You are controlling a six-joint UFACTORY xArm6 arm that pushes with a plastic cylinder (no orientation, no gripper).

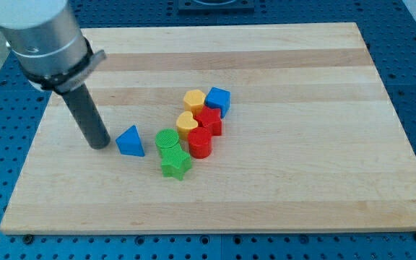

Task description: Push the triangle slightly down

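Pale wood planks make up the counter [302, 180], which sits on a blue perforated base showing at every edge of the view. I carry no jaws at all, so nothing on me spreads or pinches; my arm ends in a straight dark rod, and my tip [100, 146] rests on the wood in the view's left half.

Just to the view's right of my tip, apart by a narrow strip of bare wood, lies the blue triangle [130, 141], its apex pointing toward the view's top. It stands alone, a little to the view's left of the main cluster.

That cluster runs diagonally near the middle of the counter. At its lower end sits the green star [175, 166], with the green cylinder [167, 139] touching it from above. Next come the yellow heart [187, 123] and, higher, the yellow hexagon [194, 100]. To the view's right of these are the red cylinder [200, 143] and another red block [209, 120] whose shape I cannot make out, while a blue block [219, 100] tops the row beside the yellow hexagon.
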